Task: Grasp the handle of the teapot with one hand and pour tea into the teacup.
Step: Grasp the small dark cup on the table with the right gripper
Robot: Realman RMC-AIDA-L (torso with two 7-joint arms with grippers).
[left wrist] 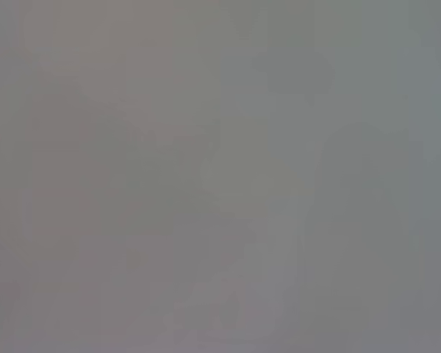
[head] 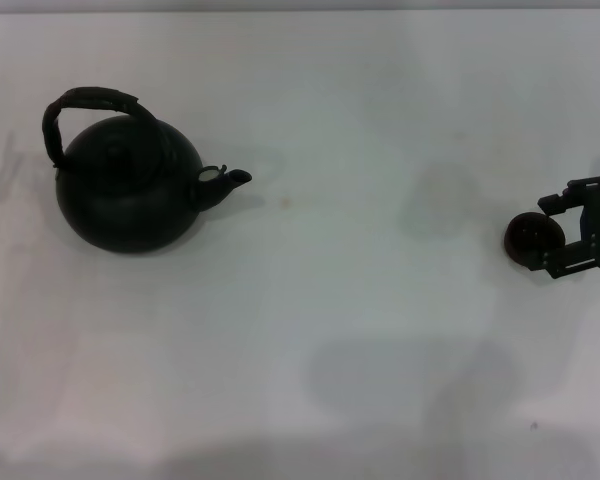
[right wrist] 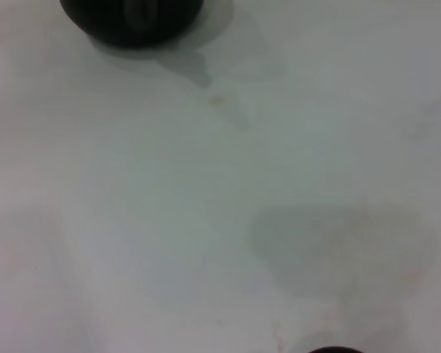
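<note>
Teapot untouched; right fingers spread around the teacup, next carry it potward; left unseen.

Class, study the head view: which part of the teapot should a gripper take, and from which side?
Grip the handle at its arch top, coming from above. It stands upright over the teapot, well above the lid, leaving room beneath for jaws.

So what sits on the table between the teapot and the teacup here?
Nothing: in the head view, bare white table separates the teapot from the teacup, beside the right gripper.
</note>
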